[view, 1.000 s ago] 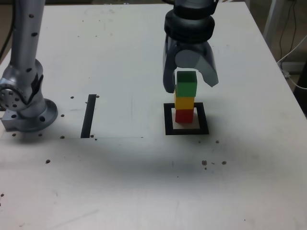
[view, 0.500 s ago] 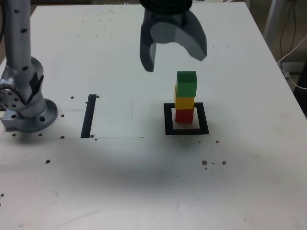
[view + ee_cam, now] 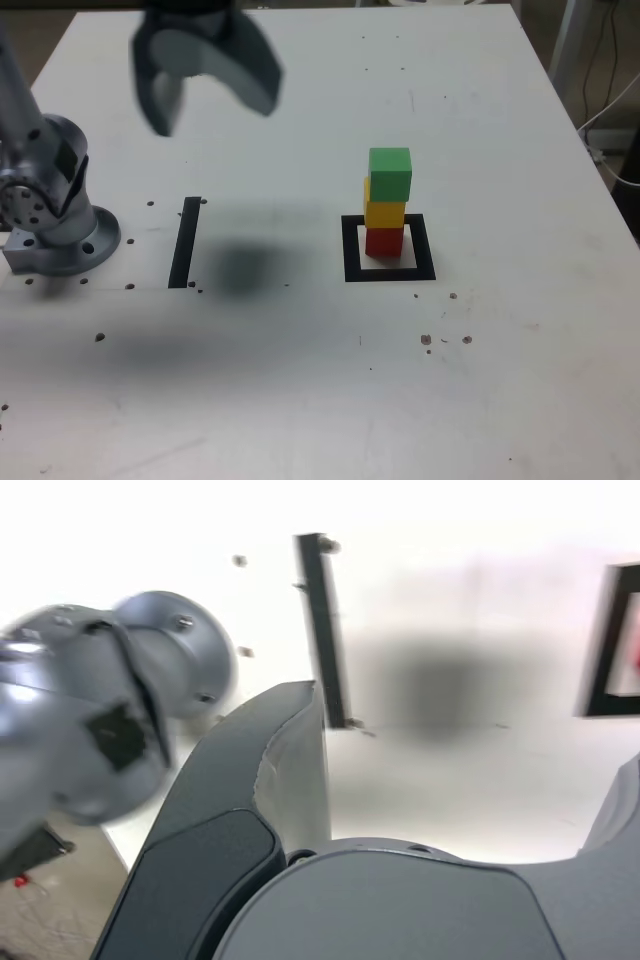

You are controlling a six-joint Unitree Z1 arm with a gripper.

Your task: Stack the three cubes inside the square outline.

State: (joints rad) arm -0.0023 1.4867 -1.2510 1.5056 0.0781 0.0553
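The white desk (image 3: 500, 380) fills the exterior view. The arm's grey base (image 3: 50, 215) sits at that view's left edge, and a thin black strip (image 3: 185, 240) lies just beside it.

High over the desk, toward the exterior view's left and well apart from the cubes, hangs the gripper (image 3: 205, 85). Its jaws are spread wide and empty. The wrist view agrees: nothing lies between the dark fingers (image 3: 260, 810).

The black square outline (image 3: 389, 249) lies right of centre in the exterior view. Inside it stands the stack: red cube (image 3: 384, 241) on the pale centre, yellow cube (image 3: 384, 213) on that, green cube (image 3: 390, 173) on top. The stack's long axis is vertical. It stands upright, though the green cube sits shifted slightly toward the view's right, overhanging the yellow one a little.

By my judgement the stacking is done and the step in hand is retreat. The next move calls only for parking the arm clear of the stack, without sweeping near it.
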